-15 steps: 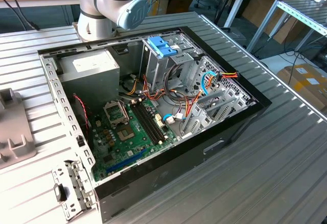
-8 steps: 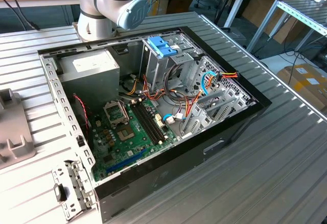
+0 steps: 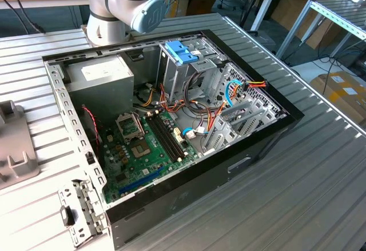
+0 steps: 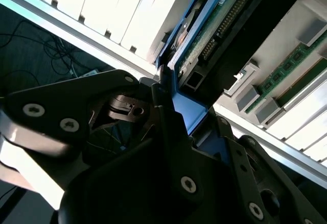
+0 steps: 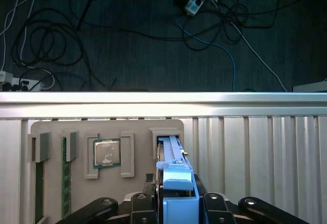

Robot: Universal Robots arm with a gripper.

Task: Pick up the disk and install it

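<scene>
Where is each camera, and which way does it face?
Exterior view: off the robot, high, looking down into the open computer case; the arm's joint shows.
First wrist view: on the wrist, looking past the gripper at the parts tray and floor.
Second wrist view: beside the fingers, facing the disk.
Both wrist views share the gripper shut on the disk.

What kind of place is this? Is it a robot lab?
Probably a robotics lab or workshop. A robot arm stands beside an opened computer on a ribbed metal table, its gripper holds a disk, and cables lie on the floor.
</scene>
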